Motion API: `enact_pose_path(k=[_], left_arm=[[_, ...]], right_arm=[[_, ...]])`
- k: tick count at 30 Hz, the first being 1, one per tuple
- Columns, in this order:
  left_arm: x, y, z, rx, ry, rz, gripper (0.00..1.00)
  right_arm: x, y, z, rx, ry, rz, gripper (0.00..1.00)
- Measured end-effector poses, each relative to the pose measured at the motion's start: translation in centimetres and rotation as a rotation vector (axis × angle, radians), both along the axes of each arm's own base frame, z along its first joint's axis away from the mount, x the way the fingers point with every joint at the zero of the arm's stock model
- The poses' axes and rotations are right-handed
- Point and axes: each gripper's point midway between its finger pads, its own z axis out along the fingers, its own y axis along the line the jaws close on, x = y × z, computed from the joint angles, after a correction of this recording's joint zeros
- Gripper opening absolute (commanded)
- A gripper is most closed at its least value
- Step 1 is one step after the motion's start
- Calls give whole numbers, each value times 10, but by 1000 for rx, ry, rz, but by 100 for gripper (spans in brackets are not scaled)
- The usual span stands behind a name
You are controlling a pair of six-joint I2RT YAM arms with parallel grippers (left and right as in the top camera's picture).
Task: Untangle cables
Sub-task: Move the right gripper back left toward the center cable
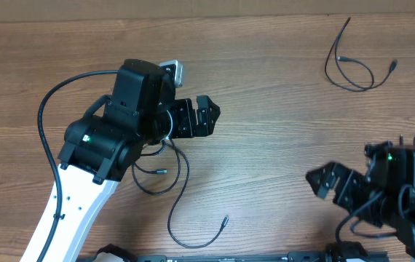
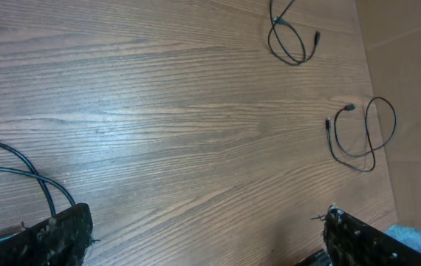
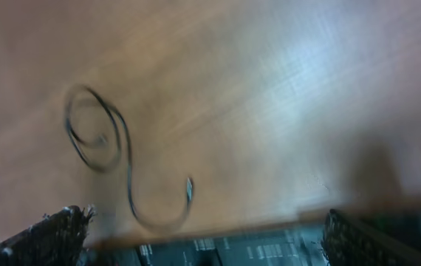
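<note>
Left gripper [image 1: 204, 118] jaws wide and empty left of the tabletop [image 1: 266, 145] center, looped cable [image 1: 223, 221] under its arm toward the near edge, second cable [image 1: 338, 57] by the far right corner, right gripper [image 1: 327, 182] wide, empty, apart from both.

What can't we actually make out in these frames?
- Overhead: the left arm covers part of the looped cable, hiding how its strands cross there.
- Right wrist: the whole view is blurred; overlaps and plug of the same cable are unreadable.
- Left wrist: the far cable is cut off by the top edge.
- Overhead: plug types too small to tell.
</note>
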Motion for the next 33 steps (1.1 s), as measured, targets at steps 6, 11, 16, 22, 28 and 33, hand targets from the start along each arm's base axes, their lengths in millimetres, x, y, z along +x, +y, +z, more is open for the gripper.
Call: enact_pose_path(k=[6, 11, 16, 22, 28, 33], left_arm=[[0, 0, 0, 0, 0, 0, 99], [0, 0, 0, 0, 0, 0, 100], [0, 0, 0, 0, 0, 0, 100], [0, 0, 0, 0, 0, 0, 100], [0, 0, 0, 0, 0, 0, 99], [0, 0, 0, 0, 0, 0, 100]], right_arm=[[55, 8, 38, 39, -282, 20, 100], [62, 11, 46, 55, -326, 32, 100], [64, 12, 43, 58, -309, 33, 100], [71, 13, 26, 60, -243, 34, 100], [75, 20, 6, 98, -135, 55, 100], [80, 25, -3, 124, -84, 67, 100]])
